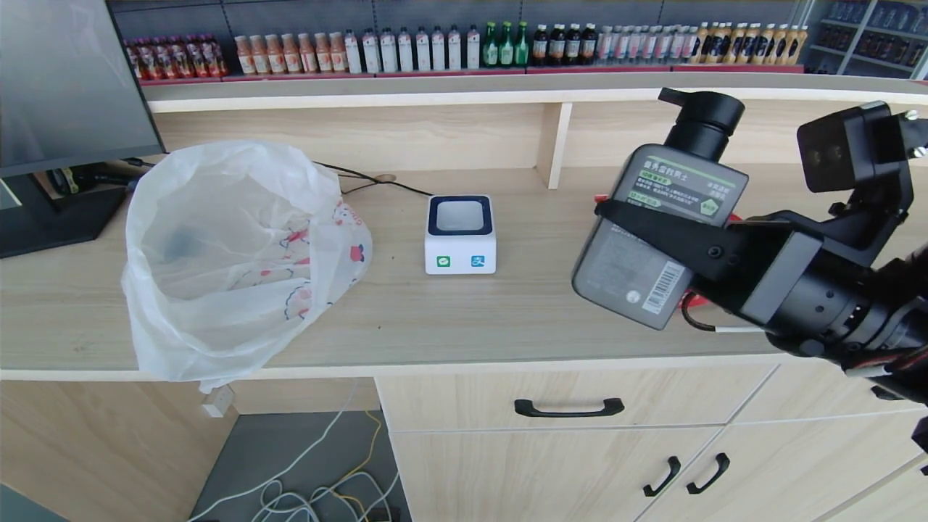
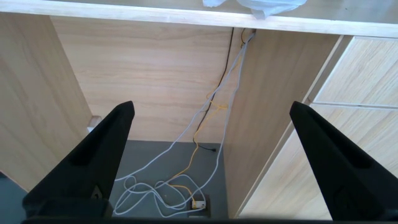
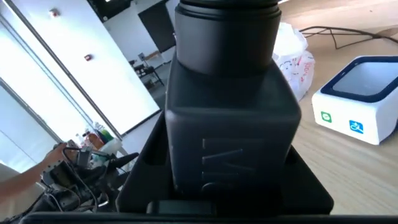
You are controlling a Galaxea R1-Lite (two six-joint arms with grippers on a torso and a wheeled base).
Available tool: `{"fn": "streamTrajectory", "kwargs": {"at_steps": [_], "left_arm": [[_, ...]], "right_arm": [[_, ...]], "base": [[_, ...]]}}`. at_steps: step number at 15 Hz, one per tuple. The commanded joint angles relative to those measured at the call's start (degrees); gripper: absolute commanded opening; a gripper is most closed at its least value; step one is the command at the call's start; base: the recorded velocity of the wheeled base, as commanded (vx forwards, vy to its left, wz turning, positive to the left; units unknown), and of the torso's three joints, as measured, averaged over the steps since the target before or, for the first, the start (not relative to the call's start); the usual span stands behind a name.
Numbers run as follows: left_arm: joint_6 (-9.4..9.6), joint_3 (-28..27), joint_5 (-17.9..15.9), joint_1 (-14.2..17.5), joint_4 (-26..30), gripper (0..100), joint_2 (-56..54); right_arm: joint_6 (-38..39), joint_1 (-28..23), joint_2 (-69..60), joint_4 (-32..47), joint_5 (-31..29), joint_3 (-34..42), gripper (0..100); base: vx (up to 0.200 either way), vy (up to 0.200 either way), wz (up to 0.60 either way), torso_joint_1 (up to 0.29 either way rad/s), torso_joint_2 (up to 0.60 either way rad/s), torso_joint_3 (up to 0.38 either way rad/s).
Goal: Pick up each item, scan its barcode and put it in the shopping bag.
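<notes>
Bottle (image 1: pixel 623 272) clamped in right gripper (image 1: pixel 645 228); imo swing barcode (image 1: pixel 664 287) face-down over scanner (image 1: pixel 460 232) window, hold steady. Left gripper (image 2: pixel 211 124) fingers apart.

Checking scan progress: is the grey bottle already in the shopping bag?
No, the right gripper holds the grey bottle above the counter, far from the shopping bag.

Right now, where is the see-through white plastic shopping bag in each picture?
Head view: see-through white plastic shopping bag on the light wooden counter, left of the white scanner box.
Left wrist view: bag hanging over the counter's edge.
Right wrist view: bag beyond the dark pump bottle.
Shared landmark: the counter.
</notes>
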Motion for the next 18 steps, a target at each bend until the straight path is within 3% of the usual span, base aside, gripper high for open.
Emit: {"fn": "streamTrajectory", "kwargs": {"at_steps": [1, 11, 15, 18], "left_arm": [[0.02, 0.00, 0.01, 0.00, -0.01, 100, 0.00], [0.02, 0.00, 0.01, 0.00, -0.01, 100, 0.00], [0.02, 0.00, 0.01, -0.09, -0.01, 100, 0.00], [0.02, 0.00, 0.01, 0.00, -0.01, 100, 0.00]], "right_arm": [[0.74, 0.14, 0.31, -2.81, 2.05, 3.06, 0], [4.43, 5.15, -1.63, -4.13, 5.13, 5.44, 0], [4.25, 6.20, -3.12, -4.13, 10.93, 8.51, 0], [3.90, 6.38, -3.30, -4.13, 11.02, 9.39, 0]], "base": [[0.000, 0.000, 0.00, 0.000, 0.00, 0.000], [0.000, 0.000, 0.00, 0.000, 0.00, 0.000], [0.000, 0.000, 0.00, 0.000, 0.00, 0.000], [0.000, 0.000, 0.00, 0.000, 0.00, 0.000]]}}
